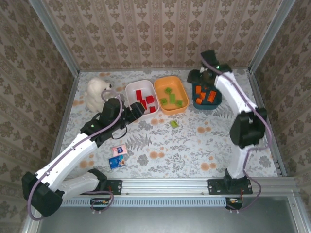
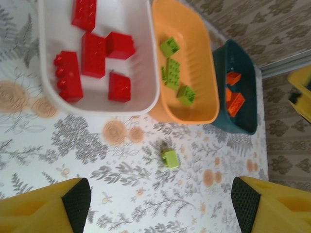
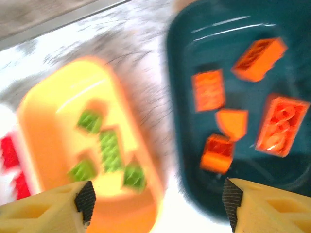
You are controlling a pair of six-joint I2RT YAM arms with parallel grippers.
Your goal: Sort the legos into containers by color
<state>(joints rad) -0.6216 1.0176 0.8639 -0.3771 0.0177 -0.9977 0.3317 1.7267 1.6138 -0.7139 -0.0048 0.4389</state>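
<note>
Three bins stand in a row at the back. The white bin [image 1: 130, 92] [image 2: 127, 19] holds red legos [image 2: 93, 48]. Green legos [image 2: 172, 73] [image 3: 109, 148] lie in the orange bin [image 1: 171, 104] [image 2: 197, 58] [image 3: 53, 126]. The dark teal bin [image 1: 206, 104] [image 2: 249, 87] [image 3: 194, 39] holds orange legos [image 3: 209, 90]. One loose green lego [image 1: 174, 124] [image 2: 170, 158] lies on the table in front of the orange bin. My left gripper [image 1: 138, 110] [image 2: 160, 204] is open and empty, near the white bin's front edge, short of that lego. My right gripper [image 1: 201, 77] [image 3: 155, 204] hangs open and empty over the gap between the orange and teal bins.
A white plush bear [image 1: 97, 92] sits left of the white bin. A pink printed square [image 1: 119, 151] and a blue one [image 1: 116, 161] lie near the left arm. Patterned walls close in the table on three sides.
</note>
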